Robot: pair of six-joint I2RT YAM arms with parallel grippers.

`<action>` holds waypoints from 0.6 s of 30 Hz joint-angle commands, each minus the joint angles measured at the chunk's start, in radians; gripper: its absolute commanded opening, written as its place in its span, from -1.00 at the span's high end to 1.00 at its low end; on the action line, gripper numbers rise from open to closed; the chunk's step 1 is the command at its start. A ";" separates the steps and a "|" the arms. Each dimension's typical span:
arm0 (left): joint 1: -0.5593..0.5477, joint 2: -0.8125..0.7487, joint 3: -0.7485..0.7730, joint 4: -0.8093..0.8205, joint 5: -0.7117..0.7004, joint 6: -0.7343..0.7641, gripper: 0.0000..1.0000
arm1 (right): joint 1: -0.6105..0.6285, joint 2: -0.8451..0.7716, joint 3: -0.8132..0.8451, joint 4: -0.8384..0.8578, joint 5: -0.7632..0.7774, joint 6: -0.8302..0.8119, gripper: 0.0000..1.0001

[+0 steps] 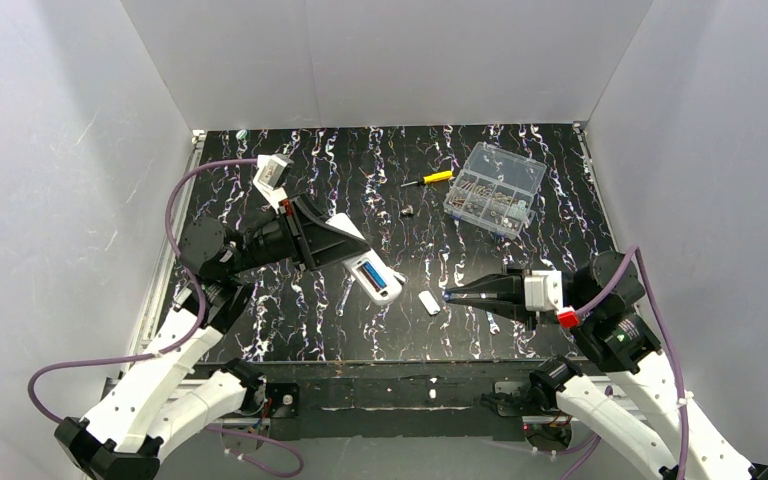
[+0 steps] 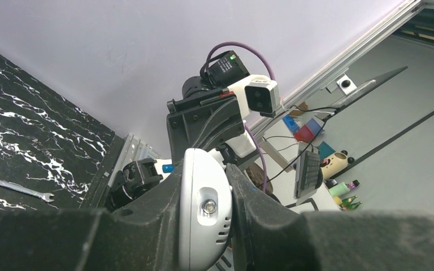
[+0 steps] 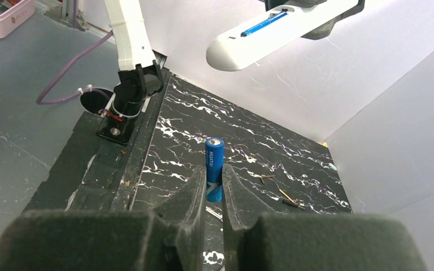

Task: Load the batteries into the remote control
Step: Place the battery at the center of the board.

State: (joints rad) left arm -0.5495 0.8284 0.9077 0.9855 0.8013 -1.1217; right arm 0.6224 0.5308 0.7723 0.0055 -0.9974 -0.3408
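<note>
Black marbled table (image 1: pixel 360 335) below, and the left hand (image 1: pixel 318 238) clamps tight on the slim white plastic remote control (image 1: pixel 372 272), lifted clear with its open bay exposed for loading. Just right of the remote, the right hand (image 1: pixel 457 296) pinches a slim blue battery (image 3: pixel 214 166) by its base, tip free to slot in.

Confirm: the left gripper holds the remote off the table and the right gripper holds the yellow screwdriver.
One error: the right gripper holds a blue battery, as the right wrist view shows; the screwdriver lies on the table. The left gripper holds the remote.
</note>
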 commanded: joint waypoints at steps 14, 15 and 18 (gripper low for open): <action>0.001 -0.127 -0.010 -0.203 -0.100 0.106 1.00 | 0.005 0.074 0.026 0.046 0.702 0.702 0.97; 0.002 -0.131 -0.012 -0.213 -0.105 0.110 1.00 | 0.005 0.097 0.049 -0.042 0.787 0.757 0.97; 0.003 -0.136 -0.015 -0.226 -0.112 0.111 1.00 | 0.005 0.211 0.140 -0.299 0.980 0.877 0.97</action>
State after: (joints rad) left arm -0.5495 0.7227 0.8898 0.7265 0.7036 -1.0397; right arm 0.6243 0.6285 0.7967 0.0055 -0.3794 0.2886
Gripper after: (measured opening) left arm 0.250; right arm 0.185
